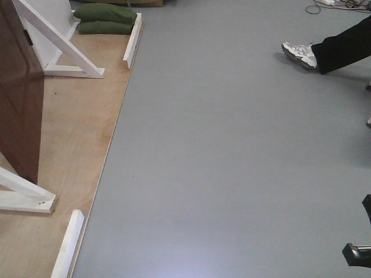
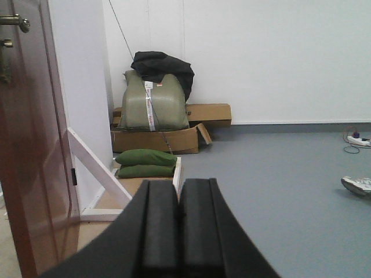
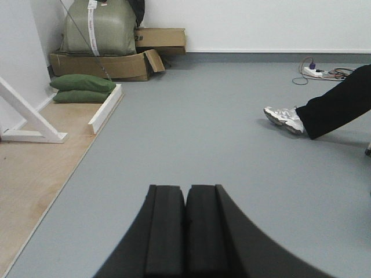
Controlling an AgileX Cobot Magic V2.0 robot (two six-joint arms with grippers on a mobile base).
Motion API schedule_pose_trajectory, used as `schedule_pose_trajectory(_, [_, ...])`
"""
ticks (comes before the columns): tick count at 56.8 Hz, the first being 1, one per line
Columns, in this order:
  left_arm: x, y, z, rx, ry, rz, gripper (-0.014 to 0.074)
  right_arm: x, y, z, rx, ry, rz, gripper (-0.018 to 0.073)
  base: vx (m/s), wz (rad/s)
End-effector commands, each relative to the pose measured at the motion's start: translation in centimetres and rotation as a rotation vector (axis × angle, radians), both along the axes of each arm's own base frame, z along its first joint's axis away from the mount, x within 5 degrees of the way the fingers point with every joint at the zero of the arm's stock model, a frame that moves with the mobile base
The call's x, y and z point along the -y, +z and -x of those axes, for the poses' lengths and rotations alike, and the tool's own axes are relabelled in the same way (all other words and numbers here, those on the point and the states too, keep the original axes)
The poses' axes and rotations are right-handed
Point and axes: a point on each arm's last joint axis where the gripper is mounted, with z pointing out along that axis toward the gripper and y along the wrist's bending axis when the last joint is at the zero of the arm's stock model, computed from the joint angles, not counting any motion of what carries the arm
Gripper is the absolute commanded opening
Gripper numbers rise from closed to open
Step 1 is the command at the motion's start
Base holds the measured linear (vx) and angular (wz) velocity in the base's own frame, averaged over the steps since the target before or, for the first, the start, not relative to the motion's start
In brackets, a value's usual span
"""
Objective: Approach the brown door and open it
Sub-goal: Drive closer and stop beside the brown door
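The brown door (image 2: pixel 32 174) stands at the far left of the left wrist view, glossy reddish-brown, with its brass lever handle (image 2: pixel 14 22) at the top left corner. Its lower part (image 1: pixel 20 98) also shows at the left edge of the front view, standing on a plywood platform (image 1: pixel 75 133). My left gripper (image 2: pixel 178 184) is shut and empty, pointing past the door's right side, well short of it. Over the grey floor my right gripper (image 3: pixel 185 188) is also shut with nothing in it, and the door is out of that view.
White frame braces (image 1: pixel 58 40) prop the door frame on the platform. Two green sandbags (image 2: pixel 145 163) lie behind it, before cardboard boxes (image 2: pixel 159 139) and a grey-green bag (image 2: pixel 153 104) at the wall. A person's leg and sneaker (image 3: pixel 284 119) reach in from the right. A power strip (image 3: pixel 313 72) lies by the wall.
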Motion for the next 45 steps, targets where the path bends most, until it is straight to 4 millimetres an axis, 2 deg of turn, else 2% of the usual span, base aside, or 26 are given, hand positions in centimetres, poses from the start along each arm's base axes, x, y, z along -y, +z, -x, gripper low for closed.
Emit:
schedule_pose_trajectory(1, [0.06, 1.34, 0.28, 0.110, -0.007, 0.006, -0.0003, 0.05, 0.56, -0.09, 0.086, -0.005, 0.003, 0.0000, 0.37, -0.05])
schedule_pose_trajectory(45, [0.06, 1.34, 0.28, 0.110, -0.007, 0.006, -0.0003, 0.05, 0.56, -0.09, 0.086, -0.005, 0.003, 0.0000, 0.35, 0.01])
